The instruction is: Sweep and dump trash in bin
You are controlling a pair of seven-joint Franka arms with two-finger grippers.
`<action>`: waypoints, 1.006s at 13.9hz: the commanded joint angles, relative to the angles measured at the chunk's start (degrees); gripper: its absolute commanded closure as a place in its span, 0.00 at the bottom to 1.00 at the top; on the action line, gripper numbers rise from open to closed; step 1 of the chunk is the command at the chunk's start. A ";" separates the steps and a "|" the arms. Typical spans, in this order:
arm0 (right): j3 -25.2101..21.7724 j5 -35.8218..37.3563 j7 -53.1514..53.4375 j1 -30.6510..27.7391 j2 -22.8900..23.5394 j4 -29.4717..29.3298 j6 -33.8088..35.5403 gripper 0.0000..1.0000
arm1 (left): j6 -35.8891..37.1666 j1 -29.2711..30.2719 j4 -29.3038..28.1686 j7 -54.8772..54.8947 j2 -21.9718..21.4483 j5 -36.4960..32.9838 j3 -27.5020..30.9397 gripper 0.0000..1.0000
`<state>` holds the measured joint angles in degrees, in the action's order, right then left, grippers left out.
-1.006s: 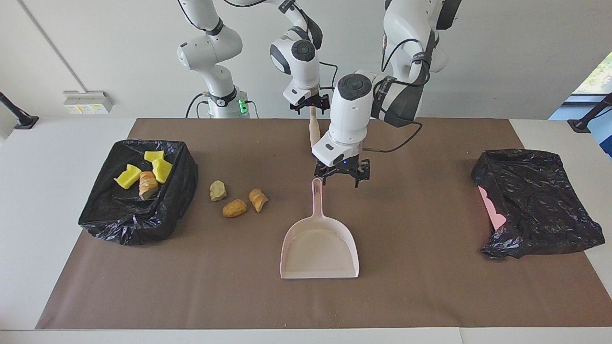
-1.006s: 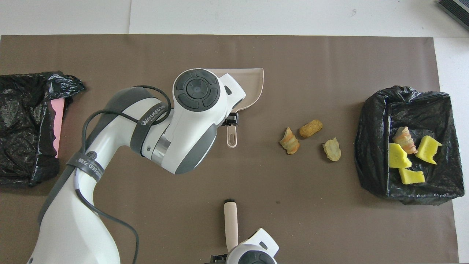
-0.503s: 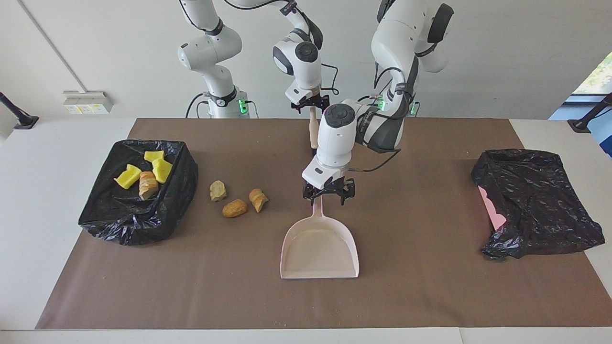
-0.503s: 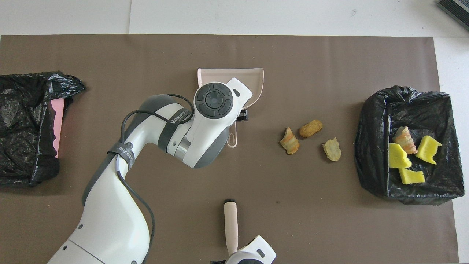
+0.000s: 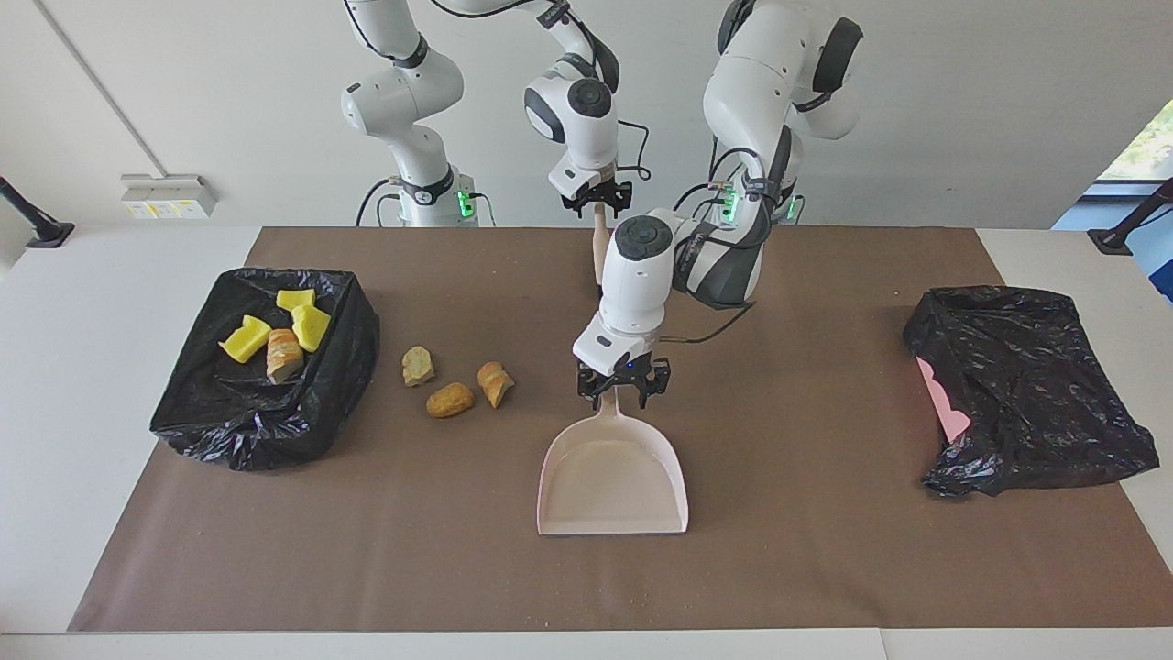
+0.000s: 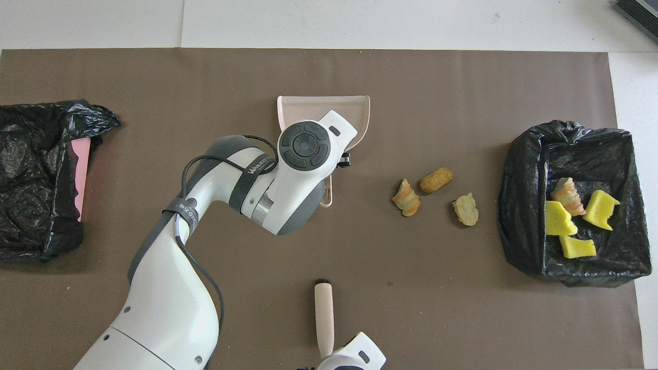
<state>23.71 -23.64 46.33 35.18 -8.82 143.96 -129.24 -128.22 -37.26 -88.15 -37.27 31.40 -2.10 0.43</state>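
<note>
The pink dustpan [image 5: 612, 477] lies flat mid-mat, its mouth turned away from the robots. My left gripper [image 5: 622, 392] is down at its handle, just above where the handle meets the pan. In the overhead view the left wrist covers part of the handle. Three tan lumps of trash [image 5: 450, 400] [image 6: 436, 180] lie loose between the dustpan and the bin [image 5: 275, 431] [image 6: 519, 205]. The black-lined bin holds three yellow chunks [image 5: 311, 327] and one brown lump [image 5: 284, 355]. The beige brush handle [image 5: 600, 252] [image 6: 324, 313] lies near the robots, with my right gripper [image 5: 597, 203] at its near end.
A second black bag [image 5: 1026, 385] [image 6: 36, 169] with something pink showing at its side sits at the left arm's end of the table. A brown mat [image 5: 825, 550] covers the working area; white table shows past its edges.
My left gripper has come down and moved sideways over the dustpan handle. The right gripper has stayed at the brush handle's end. Trash and dustpan have not moved.
</note>
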 commanded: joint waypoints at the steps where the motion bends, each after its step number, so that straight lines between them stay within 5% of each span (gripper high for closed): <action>1: -0.16 -1.23 0.25 0.25 -0.50 -0.26 -0.32 1.00 | 0.51 -1.06 -0.26 -0.17 -0.19 -1.50 0.63 0.65; 3: -0.25 -1.23 0.34 0.24 -0.93 -0.61 -0.32 1.00 | 0.42 -1.06 -0.09 -0.08 -0.28 -1.59 0.63 0.84; 7: -0.60 -0.53 -0.01 -0.37 -1.11 -2.19 0.38 1.00 | 4.88 -0.09 -0.35 4.81 -3.52 -1.86 0.80 0.99; 11: -0.86 -0.35 -4.65 -4.92 -6.80 -2.28 7.83 1.00 | 15.60 2.01 -4.48 25.98 -10.81 -1.77 1.24 1.00; 14: -0.95 0.26 -11.67 -12.91 -12.26 -2.72 17.06 1.00 | 20.90 3.77 -4.75 47.49 -11.53 -1.68 1.33 1.00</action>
<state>22.77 -23.50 39.58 27.03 -16.33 140.98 -117.21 -108.43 -34.69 -90.22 -0.30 21.72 -2.82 2.05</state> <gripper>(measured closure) 0.740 0.678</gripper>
